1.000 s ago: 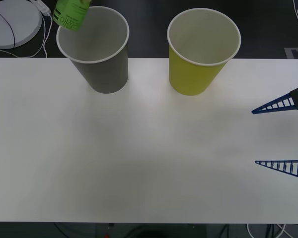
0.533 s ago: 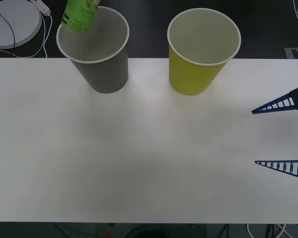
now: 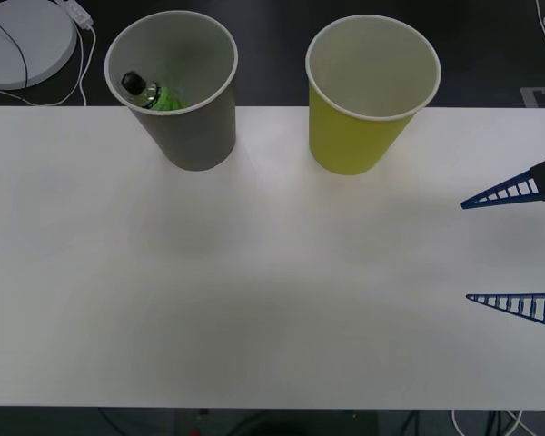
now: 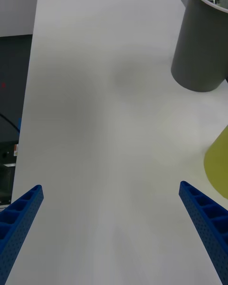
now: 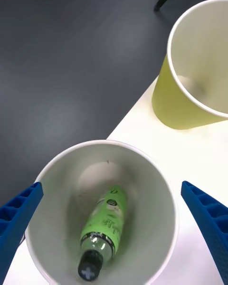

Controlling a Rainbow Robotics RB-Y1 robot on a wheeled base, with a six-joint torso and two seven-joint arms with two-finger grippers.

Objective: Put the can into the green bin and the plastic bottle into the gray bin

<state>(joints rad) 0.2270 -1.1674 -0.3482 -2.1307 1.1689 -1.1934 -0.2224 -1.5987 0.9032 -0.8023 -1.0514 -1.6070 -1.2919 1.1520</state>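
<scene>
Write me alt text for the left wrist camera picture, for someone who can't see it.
A small green plastic bottle with a black cap lies inside the gray bin, seen from directly above. The open left gripper frames the cup with its blue fingers, and the green bin stands beside it on the white table.

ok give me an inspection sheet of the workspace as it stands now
surface: white table, bare in front of the cups
gray bin: upright at the table's far edge, on the robot's left
plastic bottle: inside the gray bin, leaning on its wall, black cap up
green bin: upright beside the gray bin, apart from it; nothing seen inside
can: nothing seen
clutter: nothing seen on the table
left claw: open, above the gray bin, holding nothing
right claw: open, over the table's right edge, holding nothing
cables: white cable by a white round disc beyond the table; more cable at the near right corner
surroundings: dark floor behind the table
</scene>
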